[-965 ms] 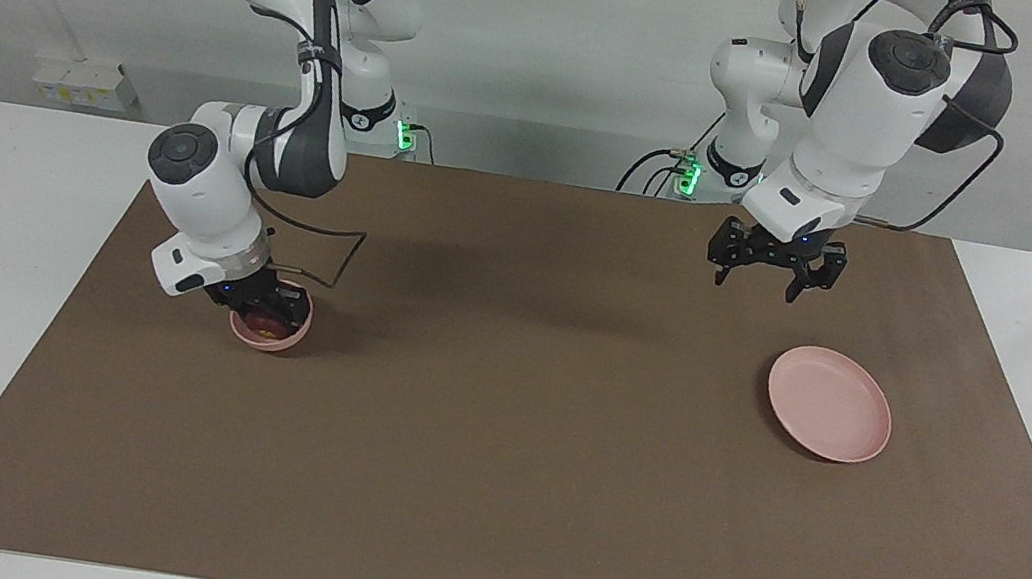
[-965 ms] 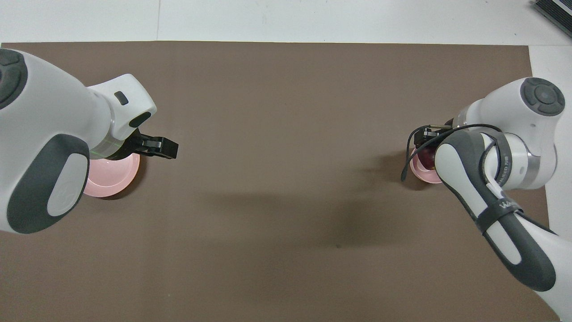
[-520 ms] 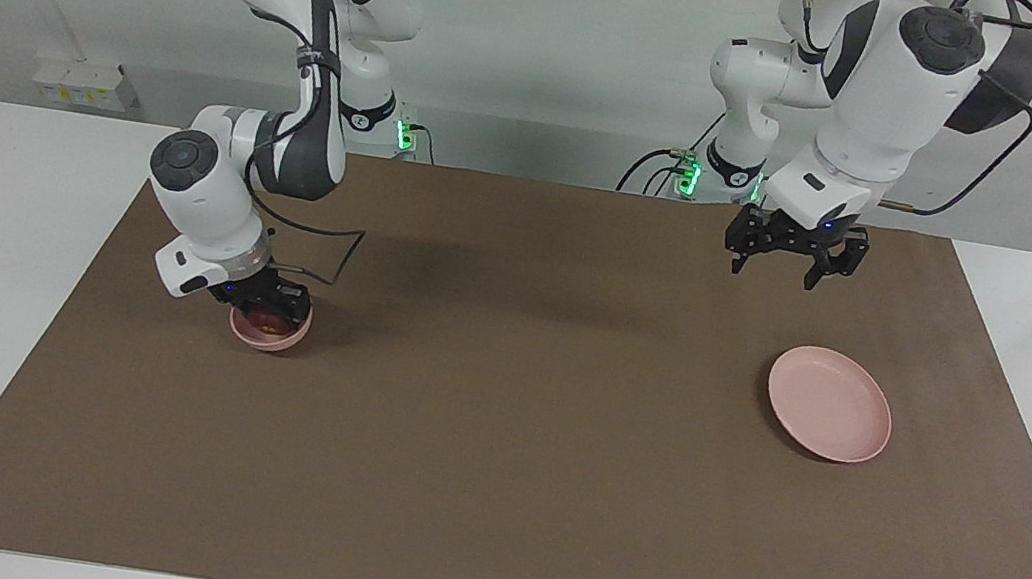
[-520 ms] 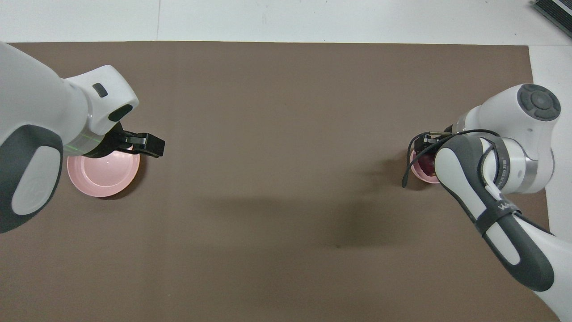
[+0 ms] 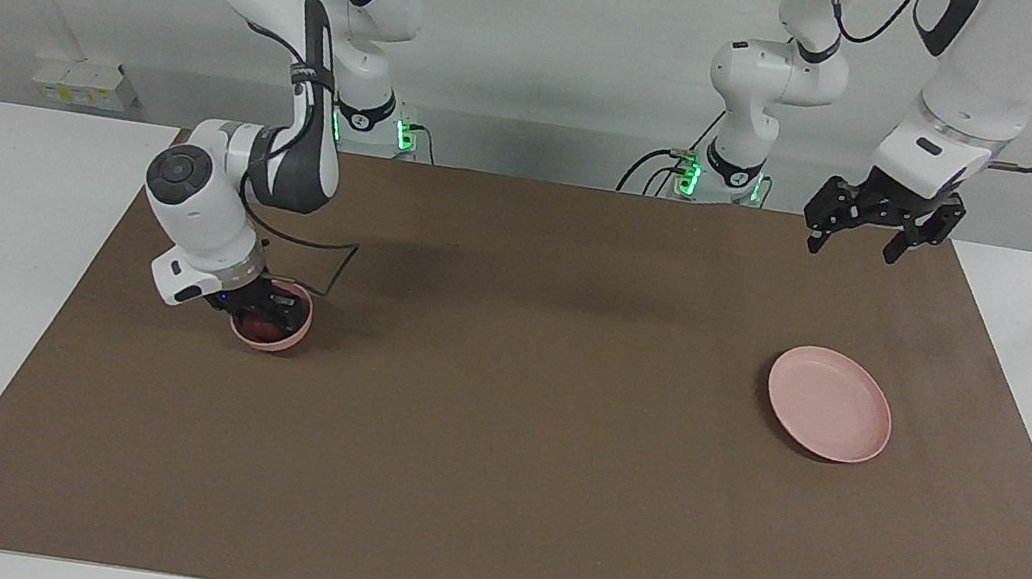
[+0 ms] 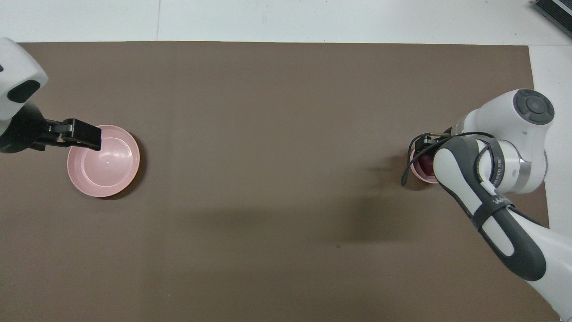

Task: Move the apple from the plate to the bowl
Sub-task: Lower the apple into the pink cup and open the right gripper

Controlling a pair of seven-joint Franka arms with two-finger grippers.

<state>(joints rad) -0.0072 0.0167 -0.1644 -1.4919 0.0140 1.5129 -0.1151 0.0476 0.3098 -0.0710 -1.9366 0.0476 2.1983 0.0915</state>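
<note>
Basically done: apple (image 5: 265, 327) sits down inside the bowl (image 5: 292, 339) at the right arm's end of the table, plate (image 5: 829, 403) bare at the left arm's end. Right gripper (image 5: 263, 307) is low in the bowl, fingers clamped on the apple. Left gripper (image 5: 874, 222) is raised, jaws spread, holding nothing, still moving up and away. Left to do, I'd say: release and lift clear.

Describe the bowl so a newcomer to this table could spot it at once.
On the brown mat, look toward the right arm's end, where the right gripper reaches down. The bowl sits under it: small, deep, pale pink, with a dark red apple inside, unlike the wide, flat, bare pink plate.
</note>
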